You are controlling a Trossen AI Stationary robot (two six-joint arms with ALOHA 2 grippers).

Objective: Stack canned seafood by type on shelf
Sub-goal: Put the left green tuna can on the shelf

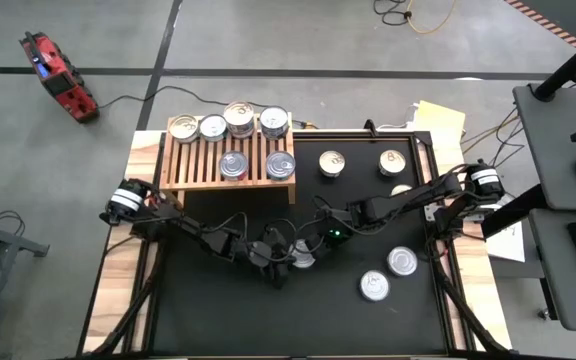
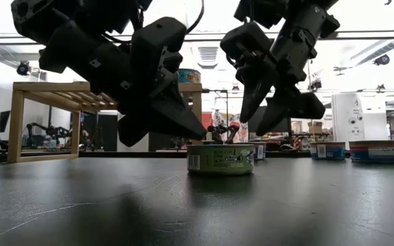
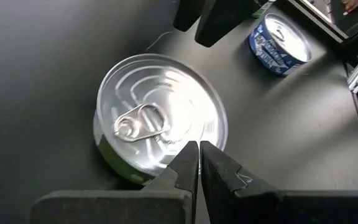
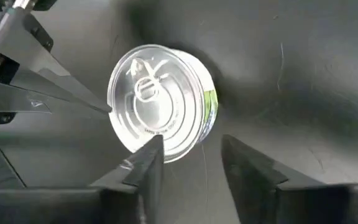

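A green-labelled can [image 1: 303, 256] [image 2: 221, 158] with a silver pull-tab lid [image 3: 160, 112] stands upright on the black table top, midway between my two grippers. My left gripper [image 1: 290, 256] [image 3: 198, 147] is shut. Its tips hover just over the can's rim, and the low view shows a gap below them. My right gripper [image 2: 252, 126] [image 4: 191, 162] hangs open above the can's other side, slanting down, with nothing between its fingers. The light-wood shelf [image 1: 193, 165] stands at the far left. It carries several cans, including two doubled stacks [image 1: 239, 118] [image 1: 274, 122].
Loose cans lie on the table at the far right [image 1: 330, 163] [image 1: 392, 161] and the near right [image 1: 401, 262] [image 1: 374, 286]. A blue-labelled can [image 3: 278, 40] shows in the left wrist view. Bare black table lies to the near left.
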